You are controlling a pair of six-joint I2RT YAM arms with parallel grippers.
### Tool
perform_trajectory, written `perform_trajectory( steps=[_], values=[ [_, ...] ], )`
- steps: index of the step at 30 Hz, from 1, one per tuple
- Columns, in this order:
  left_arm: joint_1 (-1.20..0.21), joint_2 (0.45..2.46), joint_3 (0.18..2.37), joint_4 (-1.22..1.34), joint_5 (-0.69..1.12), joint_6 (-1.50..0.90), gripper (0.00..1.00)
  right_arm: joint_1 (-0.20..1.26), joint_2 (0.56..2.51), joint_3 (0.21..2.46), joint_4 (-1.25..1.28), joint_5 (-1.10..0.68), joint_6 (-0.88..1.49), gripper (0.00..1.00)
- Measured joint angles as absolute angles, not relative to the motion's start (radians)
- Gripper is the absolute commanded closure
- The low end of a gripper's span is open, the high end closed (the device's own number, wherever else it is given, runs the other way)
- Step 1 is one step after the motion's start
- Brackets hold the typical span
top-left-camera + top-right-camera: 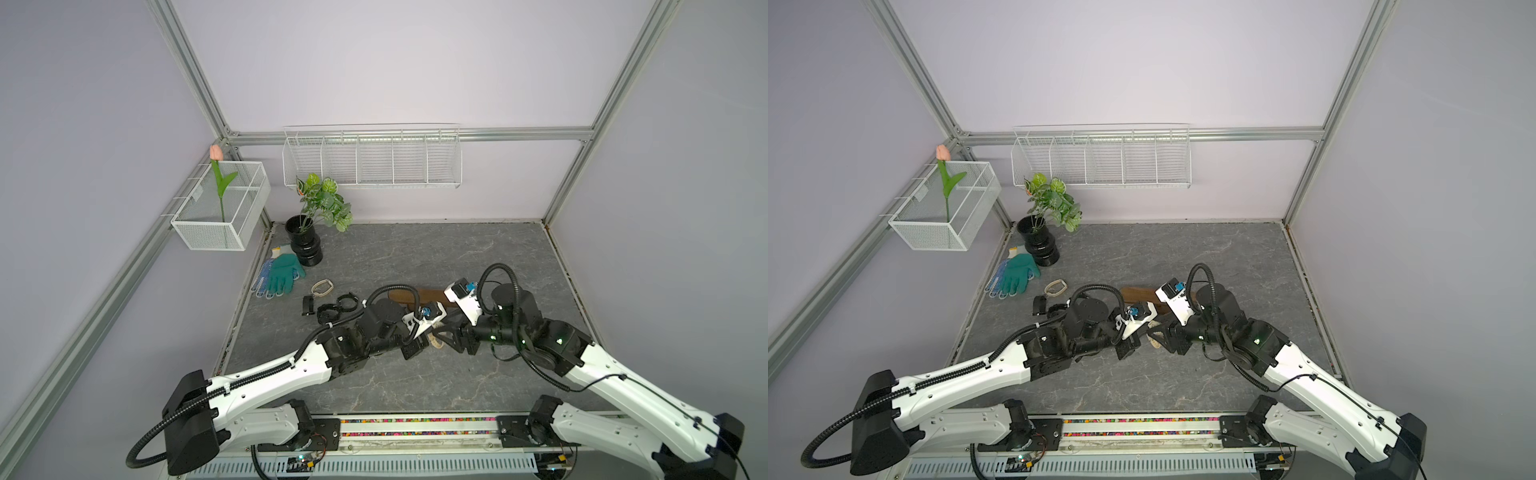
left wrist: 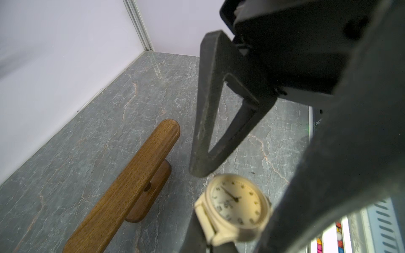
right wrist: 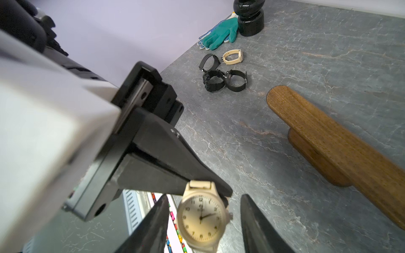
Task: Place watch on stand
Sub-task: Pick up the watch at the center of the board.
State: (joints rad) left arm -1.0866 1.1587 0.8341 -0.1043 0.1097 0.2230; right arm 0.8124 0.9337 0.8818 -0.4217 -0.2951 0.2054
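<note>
A cream watch (image 3: 202, 216) with a round pale dial hangs above the table in front of the stand. My left gripper (image 2: 221, 243) is shut on its strap just beside the case. My right gripper (image 3: 202, 227) is open, one finger on each side of the dial, with a gap on both sides. In a top view the two grippers meet at the watch (image 1: 435, 341) near the table's middle. The stand (image 3: 341, 144), a long brown wooden bar on an oval foot, lies just behind them and carries nothing. It is partly hidden by the arms in both top views (image 1: 428, 296).
On the table to the left lie a second cream watch (image 3: 232, 57) and three black watches (image 3: 223, 80). Further back left are a teal glove (image 1: 282, 272) over a dotted white one, and a black ribbed vase (image 1: 305, 243) with a plant. White wire baskets (image 1: 372, 160) hang on the walls.
</note>
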Motion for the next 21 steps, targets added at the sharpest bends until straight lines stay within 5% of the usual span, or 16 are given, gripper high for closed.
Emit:
perform_trajectory(
  steps=[7, 21],
  values=[
    [-1.087, 1.159, 0.834, -0.104, 0.105, 0.224, 0.99, 0.813, 0.945, 0.882, -0.422, -0.309, 0.205, 0.5],
    [-1.087, 1.159, 0.834, -0.105, 0.095, 0.223, 0.97, 0.814, 0.949, 0.882, -0.421, -0.311, 0.201, 0.68]
  ],
)
